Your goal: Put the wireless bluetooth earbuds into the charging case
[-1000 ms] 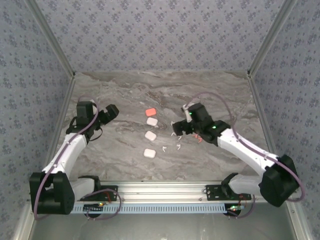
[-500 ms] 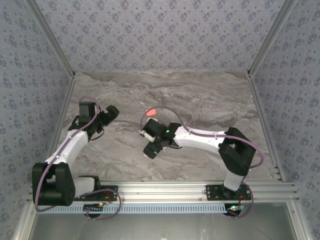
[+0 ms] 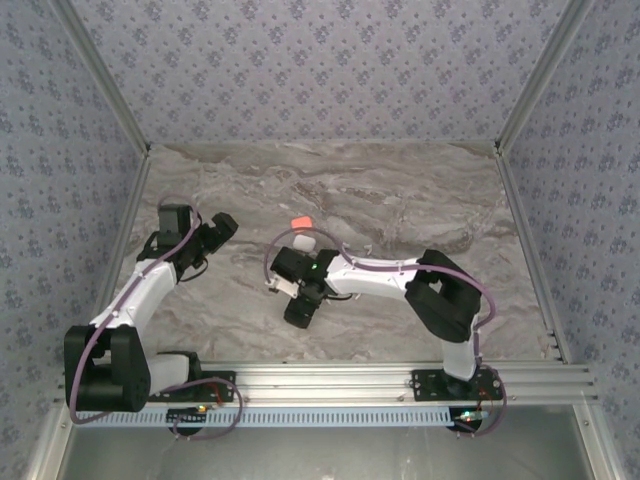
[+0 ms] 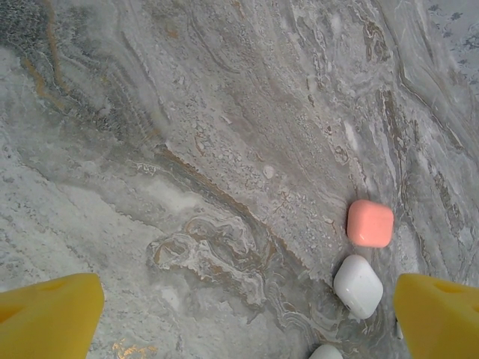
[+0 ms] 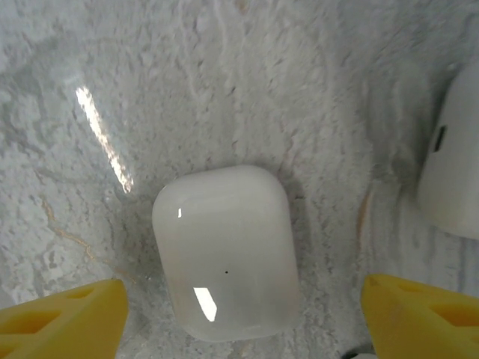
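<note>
Right wrist view: right pincer (image 5: 243, 314) released, fingers astride white charging case (image 5: 224, 250); left pincer (image 4: 243, 314) released too.

Bright, even light; glare streak on tabletop (image 5: 105, 138)

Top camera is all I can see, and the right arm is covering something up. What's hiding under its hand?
Observer: A white case lying flat on the marble table, between the yellow fingers of the right hand.
Operator: Is the hand squeezing it?
Observer: No. Both fingers stand apart from the case, with bare marble showing on each side.
Operator: Is anything else close to it?
Observer: Yes, a second white case sits at the right edge of the right wrist view, with a small dark slot on its side.
</note>
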Robot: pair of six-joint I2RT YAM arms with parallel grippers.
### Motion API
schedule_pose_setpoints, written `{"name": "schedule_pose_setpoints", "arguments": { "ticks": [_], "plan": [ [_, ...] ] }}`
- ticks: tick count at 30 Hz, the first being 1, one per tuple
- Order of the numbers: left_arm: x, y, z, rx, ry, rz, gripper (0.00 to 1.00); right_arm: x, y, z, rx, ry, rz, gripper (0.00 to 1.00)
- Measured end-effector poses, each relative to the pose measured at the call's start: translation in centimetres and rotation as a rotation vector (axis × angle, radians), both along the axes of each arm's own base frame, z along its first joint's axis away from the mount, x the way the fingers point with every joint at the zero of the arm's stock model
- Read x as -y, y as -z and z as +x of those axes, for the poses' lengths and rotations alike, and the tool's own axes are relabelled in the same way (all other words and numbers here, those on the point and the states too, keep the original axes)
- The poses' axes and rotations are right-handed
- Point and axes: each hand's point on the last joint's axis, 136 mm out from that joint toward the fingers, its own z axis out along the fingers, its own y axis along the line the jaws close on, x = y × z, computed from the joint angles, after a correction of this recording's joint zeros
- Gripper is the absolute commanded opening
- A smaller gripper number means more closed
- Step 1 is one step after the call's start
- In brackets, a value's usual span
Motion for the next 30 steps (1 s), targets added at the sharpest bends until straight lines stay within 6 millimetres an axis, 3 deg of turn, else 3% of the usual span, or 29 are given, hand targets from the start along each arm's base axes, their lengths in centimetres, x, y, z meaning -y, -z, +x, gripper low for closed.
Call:
{"name": "schedule_pose_setpoints", "arguments": {
  "ticks": [7,17,21,25,30],
  "plan": [
    [-0.1,0.3,-0.3,-0.018,-0.002,0.003,0.99,0.0,1.7,-0.5,-0.024,-0.03,-0.05,0.69],
    [-0.1,0.2,-0.5,-0.03,0.012,0.017,0.99,-0.4,1.6,-0.3,-0.004,-0.046,-0.05,0.44],
    [0.1,-0.2,-0.4,-0.022,0.031,0.024,0.97,0.0,1.1,0.2,0.014,-0.033,-0.024,0.4],
    [1.0,-1.0,-0.3,-0.005,0.09,0.004,0.93,1.4,-0.9,1.7,0.059,0.009,0.041,0.4],
    [3.7,-3.7,-0.2,0.059,0.231,-0.076,0.9,3.6,-6.8,4.8,0.185,0.081,0.22,0.39]
  ]
}}
